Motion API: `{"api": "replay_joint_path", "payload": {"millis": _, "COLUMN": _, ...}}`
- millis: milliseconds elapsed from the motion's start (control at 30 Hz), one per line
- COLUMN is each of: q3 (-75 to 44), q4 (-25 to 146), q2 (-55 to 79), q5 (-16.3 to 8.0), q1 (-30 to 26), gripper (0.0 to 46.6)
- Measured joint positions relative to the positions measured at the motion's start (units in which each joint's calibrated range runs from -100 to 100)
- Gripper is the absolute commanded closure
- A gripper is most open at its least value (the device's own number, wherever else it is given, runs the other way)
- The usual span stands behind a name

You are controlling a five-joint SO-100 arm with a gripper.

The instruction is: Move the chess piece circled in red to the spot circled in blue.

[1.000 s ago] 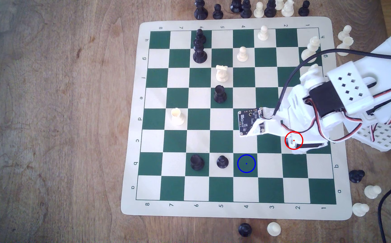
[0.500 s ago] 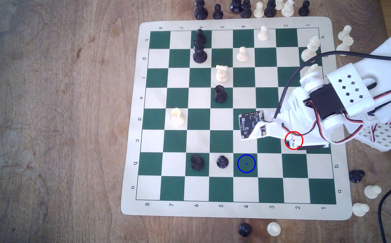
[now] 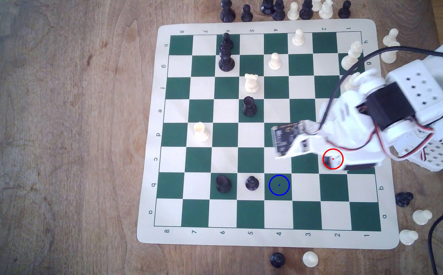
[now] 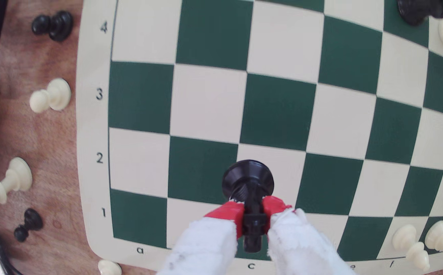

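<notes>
A small black chess piece point(image 4: 249, 182) with a round, flared base hangs clamped in the pincer point(image 4: 253, 214), gripped at its narrow stem above the cream square at c2, where the red circle point(image 3: 332, 159) sits in the exterior view. The red pads point(image 4: 227, 214) bite on a slim, glossy, turned shaft, so the piece could twist or slide out on the way, in my judgement. The white-wrapped fingers look soft and frayed. The spot point(image 3: 279, 185), a blue ring on a dark green square, lies near, towards the exterior view's left, with a black pawn point(image 3: 252, 183) on the square just beside it; a low or wide approach could knock that over. The board point(image 3: 307, 239) is a thin, flat mat on a grained wooden counter point(image 3: 56, 132).
</notes>
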Motion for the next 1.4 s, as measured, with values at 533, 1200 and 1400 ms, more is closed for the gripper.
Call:
{"api": "replay_joint_path", "payload": {"millis": 533, "q3": -20.4, "q4": -10.8, "q2": 27.4, "q5": -1.1, "q1": -0.3, "gripper": 46.4}}
{"api": "replay_joint_path", "payload": {"millis": 1200, "q3": -26.4, "q4": -11.6, "q2": 39.0, "q5": -0.3, "q1": -0.7, "gripper": 46.4}}
{"api": "replay_joint_path", "payload": {"millis": 1400, "q3": -26.4, "q4": -11.6, "q2": 39.5, "q5": -0.1, "q1": 0.4, "gripper": 46.4}}
